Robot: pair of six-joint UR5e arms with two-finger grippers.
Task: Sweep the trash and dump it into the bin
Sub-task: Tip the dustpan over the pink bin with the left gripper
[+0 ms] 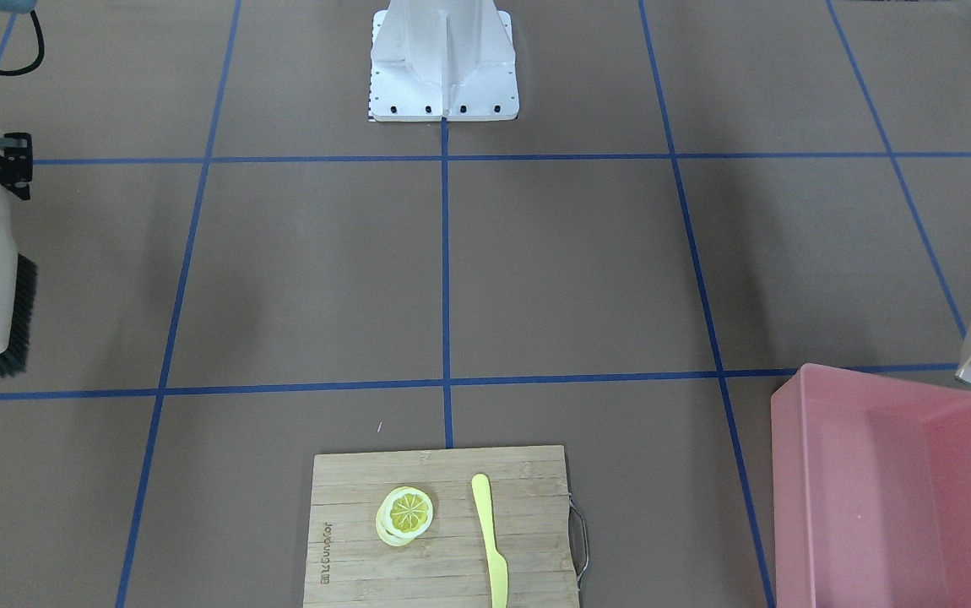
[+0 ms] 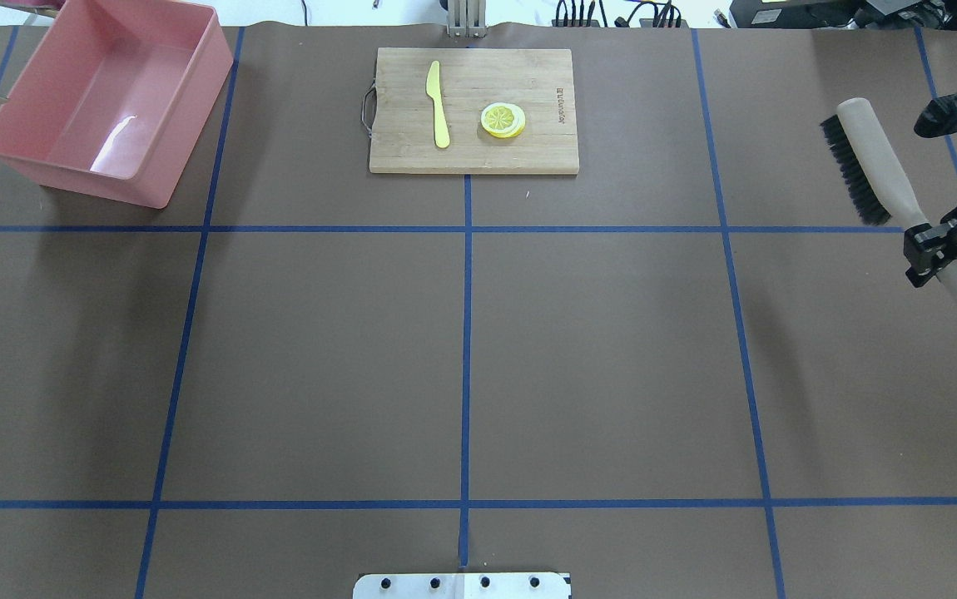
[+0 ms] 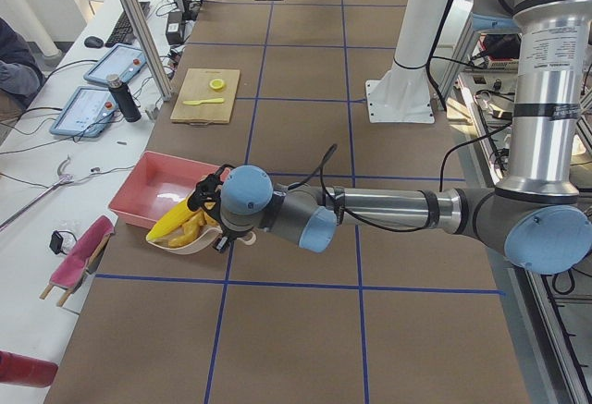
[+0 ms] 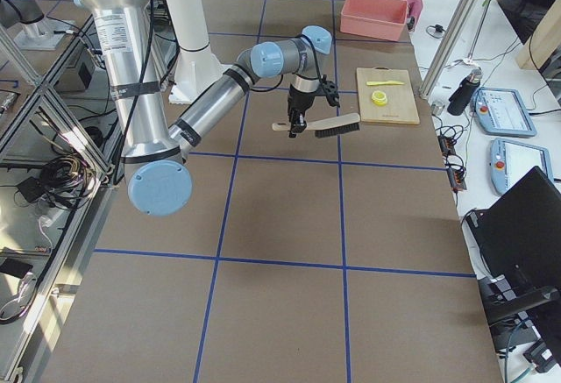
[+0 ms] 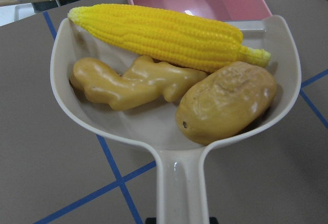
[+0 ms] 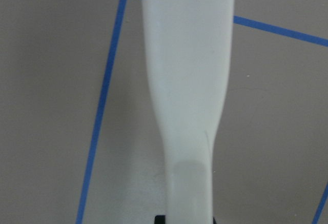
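At the far left the left gripper (image 3: 214,222) is clamping the handle of the beige dustpan (image 5: 149,125) and seems to be holding it up off the counter (image 2: 462,349). All the trash is riding in the pan. The corn cob (image 5: 164,32) is lying crosswise along the open front lip. The ginger root (image 5: 128,83) is sitting behind it, and the potato-like lump (image 5: 225,103) is pressing against the cob's stalk end.

Just to the right, the pink bin (image 2: 112,108) is standing on the counter's far left corner with nothing in it. From the wrist camera it is lying straight ahead of the pan's mouth and a little to the right, its near wall just beyond the lip. The pan is pointing at the bin but not yet reaching over it. The dump therefore seems to be calling for a short push forward and a tip of the handle upward. With its long axis across the mouth, the cob is likely to roll out broadside first.

Further right, the cutting board (image 2: 528,75) is carrying the lemon slice (image 2: 503,120) and the knife (image 2: 438,104), neither of them trash.

At the far right, the right gripper (image 2: 932,241) is gripping the brush (image 2: 865,154) by its handle and is hanging well apart from the bin. The left arm is much the nearer one.
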